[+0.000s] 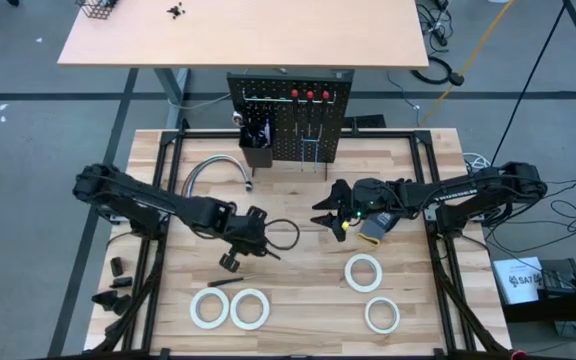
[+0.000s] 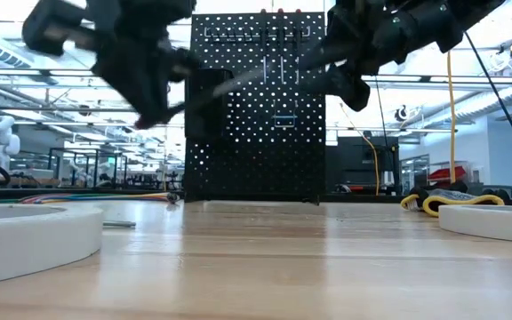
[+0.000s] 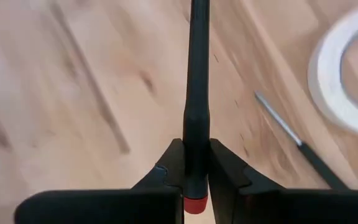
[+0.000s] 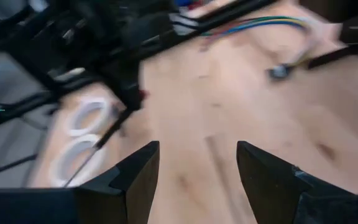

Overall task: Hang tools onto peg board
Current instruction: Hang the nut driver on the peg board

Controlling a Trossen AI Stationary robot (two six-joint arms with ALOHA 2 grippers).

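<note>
A: We start with the wooden table (image 1: 298, 300), and at its far edge we see the peg board (image 1: 290, 115) standing upright, with red-handled screwdrivers (image 1: 309, 95) already hanging along its top and a small black bin (image 1: 257, 150) fixed at its lower left.

B: We agree. In front of the board, on the left, we see the curved grey cable bundle (image 1: 218, 168) lying on the wood. Nearer to us lie four white tape rolls: two side by side at near left (image 1: 230, 309), one right of centre (image 1: 364, 271), one nearer on the right (image 1: 381, 315).

A: And the arms. We find the left gripper (image 1: 251, 238) left of centre, raised off the table. Its fingers (image 3: 225, 169) are clamped together on a black-handled screwdriver (image 3: 197, 106), the red-capped end of the handle sitting between them.

B: So that tool is in the left claw, well short of the board. We also see a second thin black tool (image 1: 231, 283) lying on the wood just near of that gripper.

A: The right gripper (image 1: 330, 212) waits right of centre, facing the left one, its fingers (image 4: 135, 171) standing apart with nothing between them. Just right of it we see a black-and-yellow flat object (image 1: 373, 230).
</note>
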